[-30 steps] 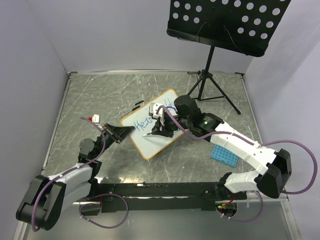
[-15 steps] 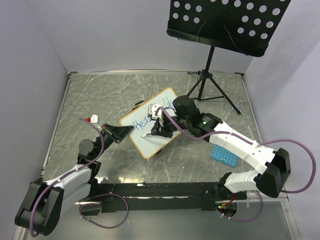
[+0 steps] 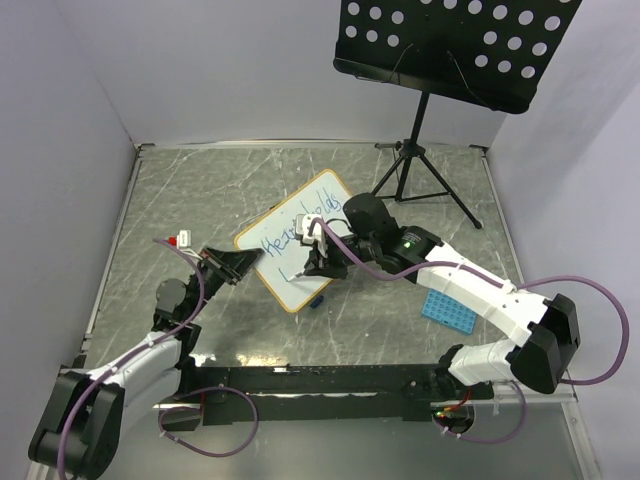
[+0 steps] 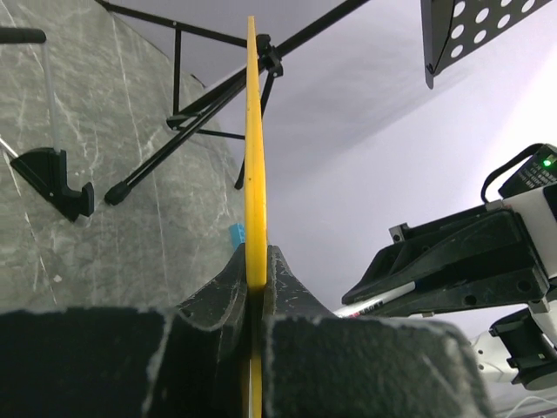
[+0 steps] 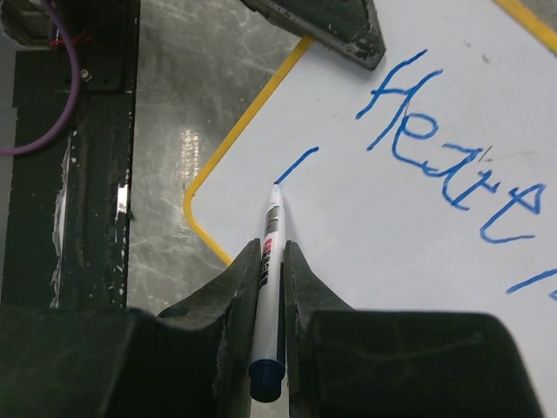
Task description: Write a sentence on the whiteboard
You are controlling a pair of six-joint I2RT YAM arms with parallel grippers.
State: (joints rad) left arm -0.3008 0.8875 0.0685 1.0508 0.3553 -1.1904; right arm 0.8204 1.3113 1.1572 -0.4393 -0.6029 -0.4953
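The whiteboard [image 3: 277, 266] sits tilted at the middle of the table, white with a yellow-orange frame. My left gripper [image 3: 232, 262] is shut on its left edge; in the left wrist view the gripper [image 4: 255, 259] clamps the frame [image 4: 253, 122] edge-on. My right gripper [image 3: 310, 266] is shut on a white marker [image 5: 273, 222] whose blue tip touches the board [image 5: 418, 261]. The sentence [image 5: 439, 148] shows blue "Heart" and "holds". A short new stroke [image 5: 298, 162] starts a lower line by the tip.
A black perforated music stand [image 3: 450, 45] on a tripod [image 3: 420, 165] stands at the back right. A blue grid tray [image 3: 447, 305] lies under my right arm. A small red and white piece [image 3: 184, 238] sits on my left arm. A small blue piece [image 3: 317, 298] lies by the board's near corner.
The board has shifted and tipped up toward the back left in my left gripper. My right gripper moved slightly down with the marker. A short stroke now begins a second line.
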